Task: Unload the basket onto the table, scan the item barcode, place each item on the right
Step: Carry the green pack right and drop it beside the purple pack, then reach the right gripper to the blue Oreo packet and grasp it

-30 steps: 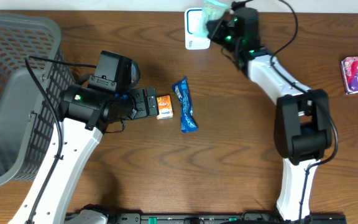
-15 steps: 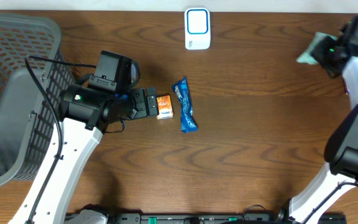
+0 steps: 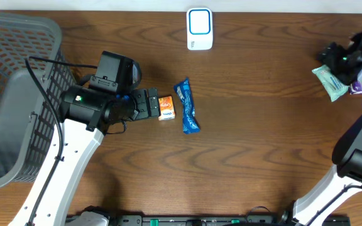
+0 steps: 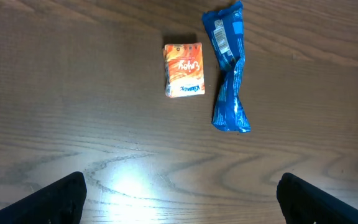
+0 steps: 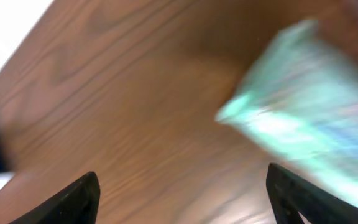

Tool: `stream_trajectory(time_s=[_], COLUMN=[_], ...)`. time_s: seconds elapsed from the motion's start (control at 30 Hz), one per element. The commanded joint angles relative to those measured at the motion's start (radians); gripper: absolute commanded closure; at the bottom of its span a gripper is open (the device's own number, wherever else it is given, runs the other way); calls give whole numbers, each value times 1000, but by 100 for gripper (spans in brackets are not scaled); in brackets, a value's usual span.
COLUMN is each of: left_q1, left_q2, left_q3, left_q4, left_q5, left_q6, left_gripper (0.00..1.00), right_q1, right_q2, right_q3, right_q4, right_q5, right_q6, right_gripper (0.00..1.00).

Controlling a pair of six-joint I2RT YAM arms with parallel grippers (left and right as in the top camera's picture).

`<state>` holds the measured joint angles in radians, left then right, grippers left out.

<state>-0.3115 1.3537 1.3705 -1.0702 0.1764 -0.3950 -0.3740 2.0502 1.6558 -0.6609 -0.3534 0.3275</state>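
Overhead: green packet (image 3: pixel 330 82) diagonal, upper-left to lower-right

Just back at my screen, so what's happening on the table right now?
The right end effector is open at the right side of the table, with the pale green packet loose beside it, not gripped. The left end effector, also open, is poised by the small orange box and blue wrapper. The white scanner sits bare at the far edge.

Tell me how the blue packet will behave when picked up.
Probably floppy: the blue packet is pinched and bent mid-length, so it may sag from an end grip. Its film looks glossy, likely slippery. It lies flat, so rolling seems unlikely.
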Motion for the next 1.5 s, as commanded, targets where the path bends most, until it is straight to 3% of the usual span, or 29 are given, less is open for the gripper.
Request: stream_trajectory(time_s=[0.0,0.17,0.27,0.47,0.57,0.67,1.07,1.47], left_q1=[3,3,3,3,3,3,3,3], left_q2=[-2,-2,-2,-2,-2,-2,-2,-2], left_q3=[6,6,6,6,6,6,6,6], left_q4=[-3,-3,-3,-3,-3,-3,-3,-3], left_q5=[-13,-13,-13,-13,-13,-13,-13,-13], left_q6=[2,2,2,2,2,2,2,2], left_gripper=[2,2,2,2,2,2,2,2], right_q1=[101,249,360,544,618,694,859,814], right_q2=[-19,-19,-19,-19,-19,-19,-19,-19], right_q3=[13,12,12,12,7,-33,-285,-336], right_q4=[-74,-245,-332,-324,-340,-323,12,120], right_q5=[-277,-282,-282,-236,-138,-97,-97,-52], right_q6=[-10,-11,-10,-10,-10,-10,173,127], right_gripper=[21,16,8,10,4,4,29,43])
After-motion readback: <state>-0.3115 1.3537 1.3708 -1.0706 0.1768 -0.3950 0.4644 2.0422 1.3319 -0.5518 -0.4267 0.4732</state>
